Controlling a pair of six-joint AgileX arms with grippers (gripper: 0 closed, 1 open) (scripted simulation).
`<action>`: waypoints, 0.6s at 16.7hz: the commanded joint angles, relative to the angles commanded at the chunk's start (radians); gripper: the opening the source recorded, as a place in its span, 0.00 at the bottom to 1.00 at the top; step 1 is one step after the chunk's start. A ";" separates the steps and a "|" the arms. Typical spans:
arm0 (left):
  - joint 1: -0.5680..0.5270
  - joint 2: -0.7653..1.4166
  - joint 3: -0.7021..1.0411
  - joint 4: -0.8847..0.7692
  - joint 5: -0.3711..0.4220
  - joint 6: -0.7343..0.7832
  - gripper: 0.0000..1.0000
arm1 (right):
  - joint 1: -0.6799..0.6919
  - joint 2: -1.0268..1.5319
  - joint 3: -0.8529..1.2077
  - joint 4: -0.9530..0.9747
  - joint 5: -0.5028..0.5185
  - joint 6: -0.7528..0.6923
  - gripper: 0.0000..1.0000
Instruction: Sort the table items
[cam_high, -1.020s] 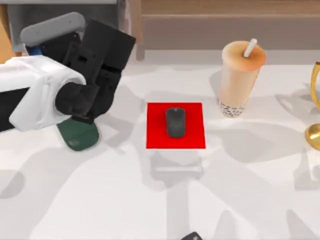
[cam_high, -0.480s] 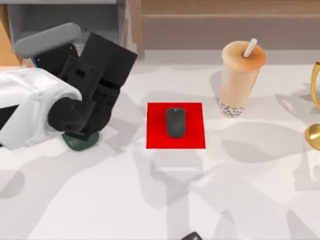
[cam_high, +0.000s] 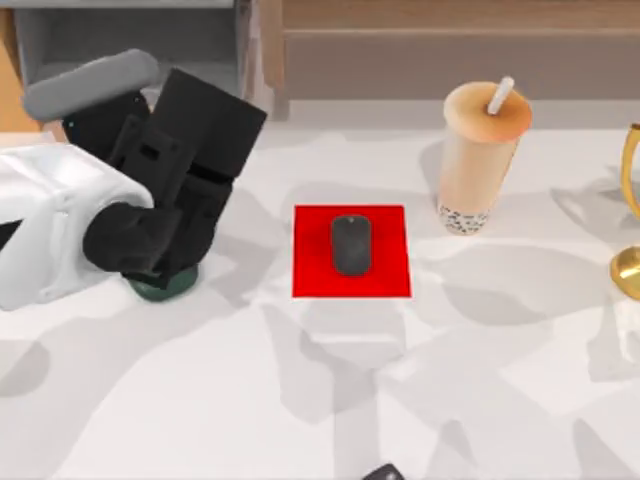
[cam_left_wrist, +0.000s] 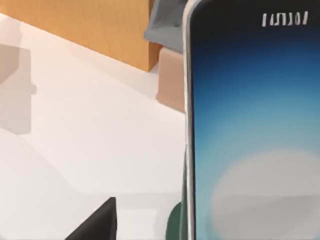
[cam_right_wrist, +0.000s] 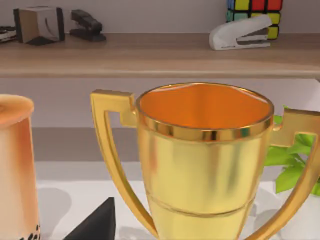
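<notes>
Item 1, the mouse (cam_high: 351, 245), is lying centred on the red mat (cam_high: 310, 275) mid-bench and is being judged as sorted. Item 2, the smartphone (cam_left_wrist: 255, 130), is standing upright before the left tool (cam_high: 165, 275), judged open, on a dark green stand (cam_high: 160, 291) at the bench's (cam_high: 300, 400) left side. Item 3, the bubble-tea cup (cam_high: 478, 160), is standing untouched right of the mat beside a gold trophy (cam_right_wrist: 200, 165); the right tool's opening cannot be told.
</notes>
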 joint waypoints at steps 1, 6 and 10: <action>0.009 -0.032 -0.019 0.013 0.032 0.009 1.00 | 0.000 0.000 0.000 0.000 0.000 0.000 1.00; 0.098 -0.347 -0.184 0.119 0.320 0.114 1.00 | 0.000 0.000 0.000 0.000 0.000 0.000 1.00; 0.200 -0.740 -0.390 0.200 0.606 0.272 1.00 | 0.000 0.000 0.000 0.000 0.000 0.000 1.00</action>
